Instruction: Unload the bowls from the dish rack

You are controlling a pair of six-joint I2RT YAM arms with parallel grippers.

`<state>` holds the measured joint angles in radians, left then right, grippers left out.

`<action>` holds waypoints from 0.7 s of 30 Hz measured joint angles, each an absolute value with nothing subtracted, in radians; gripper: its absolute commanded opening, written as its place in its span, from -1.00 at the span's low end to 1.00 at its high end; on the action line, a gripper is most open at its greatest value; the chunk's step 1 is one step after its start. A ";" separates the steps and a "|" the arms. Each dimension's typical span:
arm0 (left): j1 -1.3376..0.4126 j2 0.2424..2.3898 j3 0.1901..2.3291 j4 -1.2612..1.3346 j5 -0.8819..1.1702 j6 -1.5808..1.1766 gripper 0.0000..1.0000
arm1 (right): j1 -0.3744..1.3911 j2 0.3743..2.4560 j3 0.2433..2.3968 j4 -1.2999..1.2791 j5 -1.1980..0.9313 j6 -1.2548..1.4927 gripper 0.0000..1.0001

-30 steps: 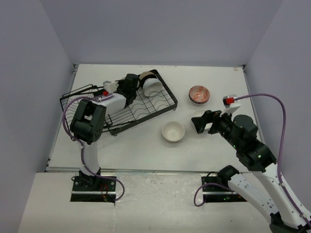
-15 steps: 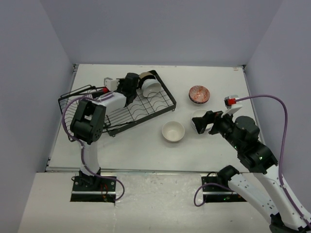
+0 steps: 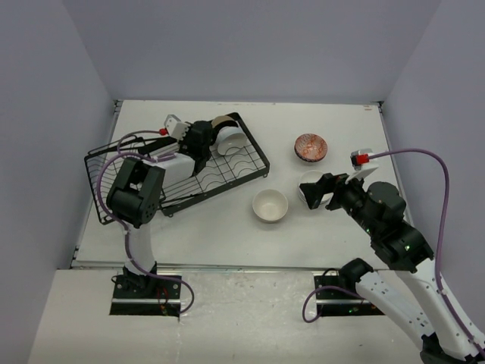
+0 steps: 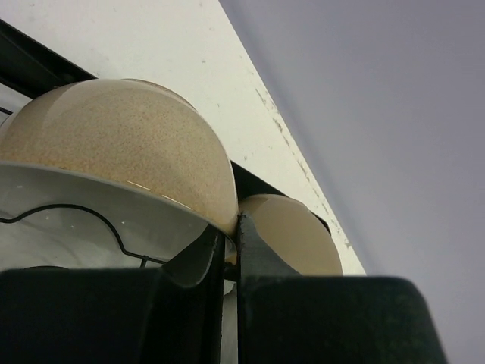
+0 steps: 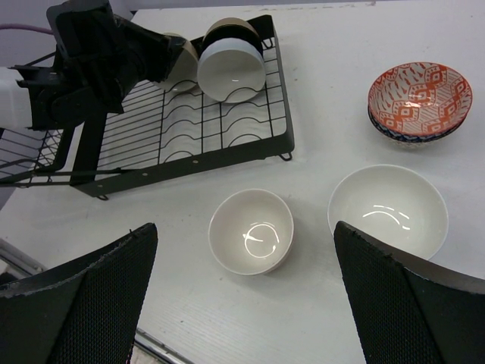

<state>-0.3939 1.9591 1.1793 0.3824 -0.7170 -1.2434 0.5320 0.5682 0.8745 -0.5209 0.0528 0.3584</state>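
The black wire dish rack lies skewed at the left of the table. At its far end stand a white bowl and beige bowls. My left gripper reaches over the rack and is shut on the rim of a beige bowl, with another beige bowl just behind. My right gripper hangs wide open above the table, holding nothing. Under it sit a small white bowl and a larger white bowl.
A patterned orange and blue bowl rests on the table at the right, beyond the larger white bowl. The rack's basket end hangs near the table's left edge. Grey walls close in three sides.
The rack has slid and turned toward the left edge together with my left gripper and the bowls. My right arm has barely moved.
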 measured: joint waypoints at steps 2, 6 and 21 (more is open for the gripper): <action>-0.394 1.959 1.179 0.392 -0.701 -1.183 -1.00 | 0.532 0.568 0.875 -0.521 0.052 0.358 0.98; -0.394 1.961 1.179 0.406 -0.669 -1.072 -1.00 | 0.532 0.568 0.875 -0.517 0.044 0.358 0.98; -0.445 1.988 1.179 0.527 -0.702 -0.604 -1.00 | 0.532 0.568 0.873 -0.513 0.031 0.358 0.98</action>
<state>-0.4446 1.9881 1.1793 0.5270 -0.7025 -0.6041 0.5320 0.5682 0.8730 -0.5133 0.0311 0.3584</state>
